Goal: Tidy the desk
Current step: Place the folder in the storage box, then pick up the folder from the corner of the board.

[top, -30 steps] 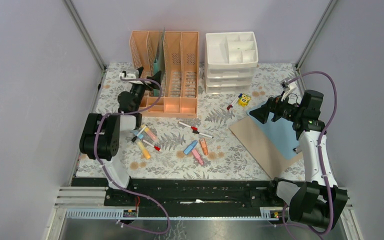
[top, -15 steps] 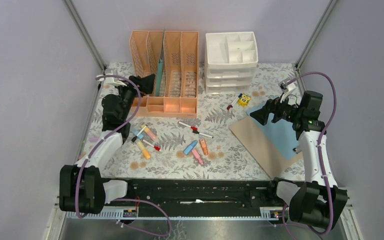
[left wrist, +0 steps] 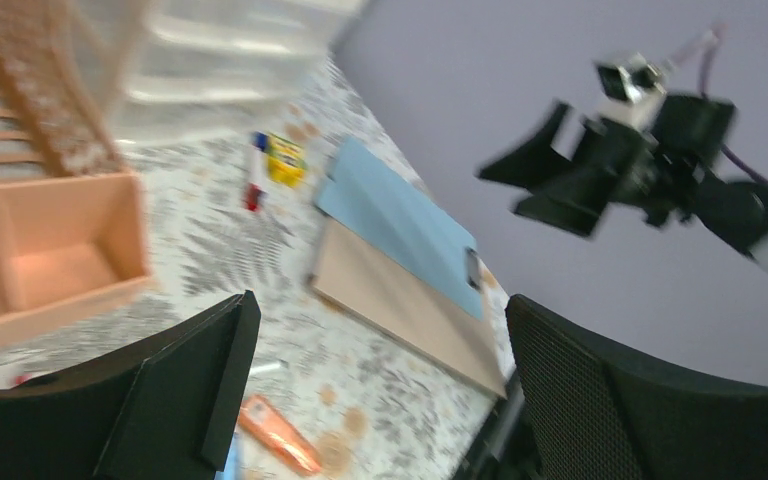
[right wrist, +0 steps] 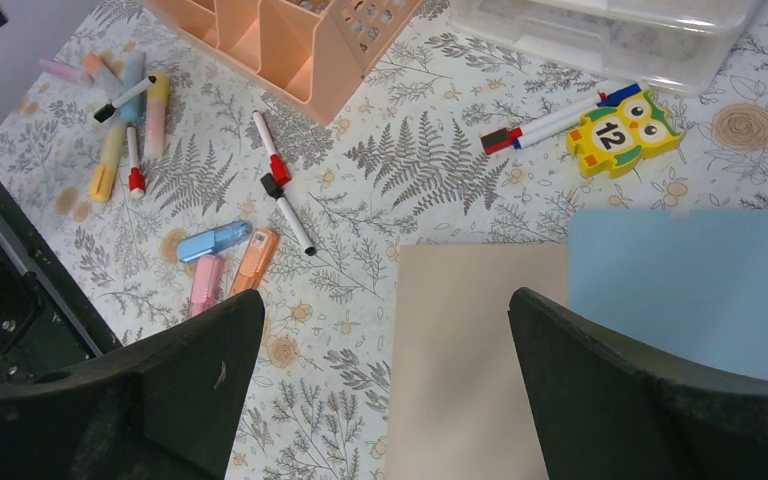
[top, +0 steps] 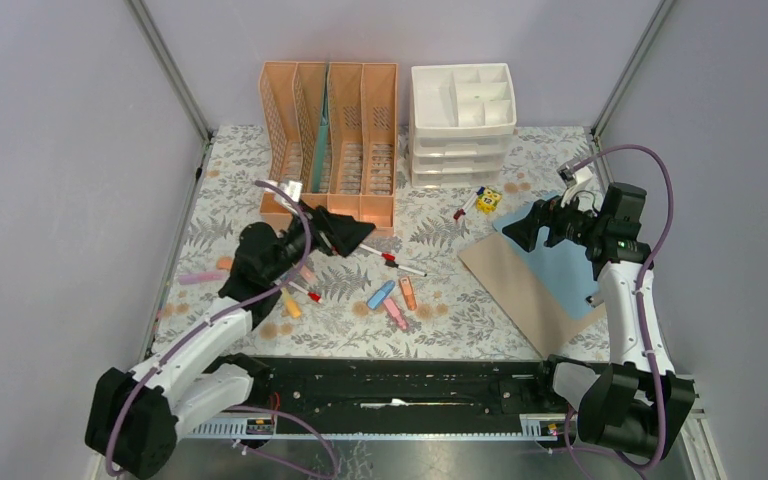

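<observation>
We judged tidying barely begun: red-capped white markers (top: 388, 257), pastel highlighters (top: 381, 294), a tan board (top: 520, 292) and blue sheet (top: 563, 270) littered the fern-printed cloth surface (top: 460, 322), left gripper (top: 355, 236) and right gripper (top: 516, 225) spread empty.

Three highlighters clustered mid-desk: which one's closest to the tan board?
The orange highlighter: it lies on the cluster's board side, while the blue highlighter and pink highlighter sit farther from the tan board.
</observation>
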Controlling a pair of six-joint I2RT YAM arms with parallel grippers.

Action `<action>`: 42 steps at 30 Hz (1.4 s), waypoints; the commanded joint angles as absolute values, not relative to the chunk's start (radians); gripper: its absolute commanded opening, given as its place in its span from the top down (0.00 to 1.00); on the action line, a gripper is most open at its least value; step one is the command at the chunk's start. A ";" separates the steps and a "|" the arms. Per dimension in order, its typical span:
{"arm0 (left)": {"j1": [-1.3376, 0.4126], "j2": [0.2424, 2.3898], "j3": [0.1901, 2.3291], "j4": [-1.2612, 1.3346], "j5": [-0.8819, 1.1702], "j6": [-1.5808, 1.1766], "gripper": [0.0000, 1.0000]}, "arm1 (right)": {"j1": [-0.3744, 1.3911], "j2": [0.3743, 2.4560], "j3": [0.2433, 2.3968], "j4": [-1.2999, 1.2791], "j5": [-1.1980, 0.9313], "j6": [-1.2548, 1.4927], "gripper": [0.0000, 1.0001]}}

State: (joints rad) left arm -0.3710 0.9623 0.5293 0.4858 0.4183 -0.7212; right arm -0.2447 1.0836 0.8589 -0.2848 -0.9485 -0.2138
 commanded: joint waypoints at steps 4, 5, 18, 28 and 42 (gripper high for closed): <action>-0.685 1.048 0.579 0.463 0.300 -0.646 0.01 | -0.252 1.069 0.884 -0.298 -0.928 -0.258 0.00; -0.715 1.084 0.600 0.468 0.284 -0.641 0.01 | -0.252 1.072 0.884 -0.298 -0.931 -0.256 0.00; -0.824 1.712 0.900 0.640 0.346 -0.672 0.01 | -0.252 1.084 0.884 -0.298 -0.934 -0.255 0.00; -0.821 2.028 1.255 0.395 0.356 -0.604 0.01 | -0.252 1.090 0.885 -0.298 -0.939 -0.255 0.00; -0.806 2.237 1.540 0.156 0.414 -0.527 0.16 | -0.252 1.083 0.885 -0.298 -0.943 -0.253 0.00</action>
